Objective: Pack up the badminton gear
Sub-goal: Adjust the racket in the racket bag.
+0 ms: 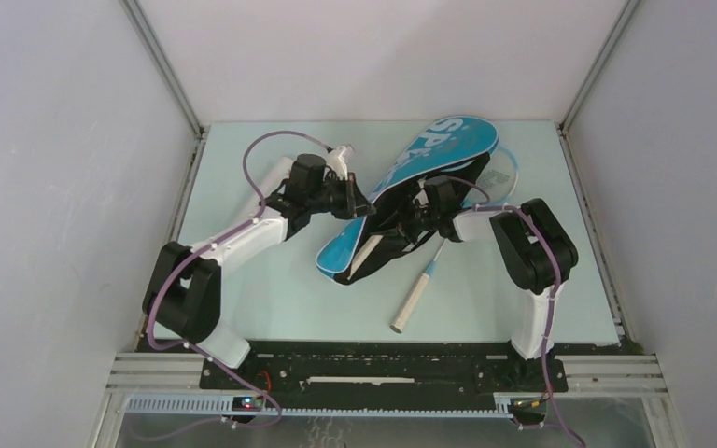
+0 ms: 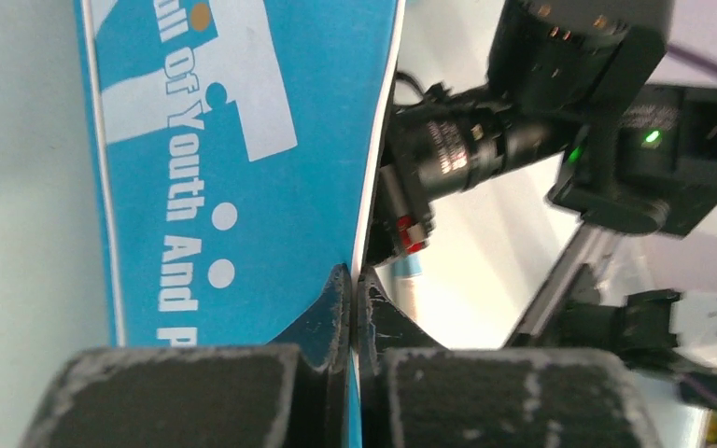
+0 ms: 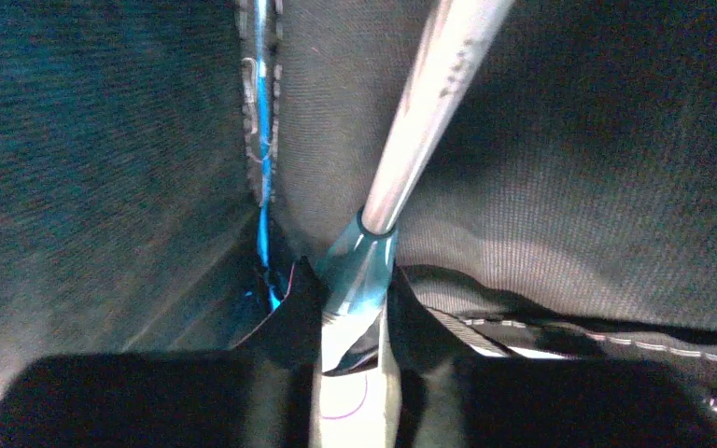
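Observation:
The blue "SPORT" racket bag (image 1: 429, 159) lies diagonally mid-table, its dark opening facing the near right. My left gripper (image 1: 366, 209) is shut on the bag's upper edge (image 2: 243, 187), with the jaws (image 2: 355, 285) pinching the white-trimmed rim. My right gripper (image 1: 409, 224) reaches into the opening. It is shut (image 3: 355, 289) on a racket (image 3: 359, 257) at the light-blue collar between shaft and white handle, with black lining all around. A white handle (image 1: 366, 250) lies inside the opening. A second racket (image 1: 415, 297) lies on the table, its head (image 1: 502, 173) partly under the bag. No shuttlecocks are in view.
A long white object (image 1: 341, 151) lies behind my left wrist; I cannot tell what it is. The bag's black strap (image 1: 401, 247) lies at the opening. White walls enclose the table on the left, back and right. My right arm (image 2: 541, 131) shows close in the left wrist view.

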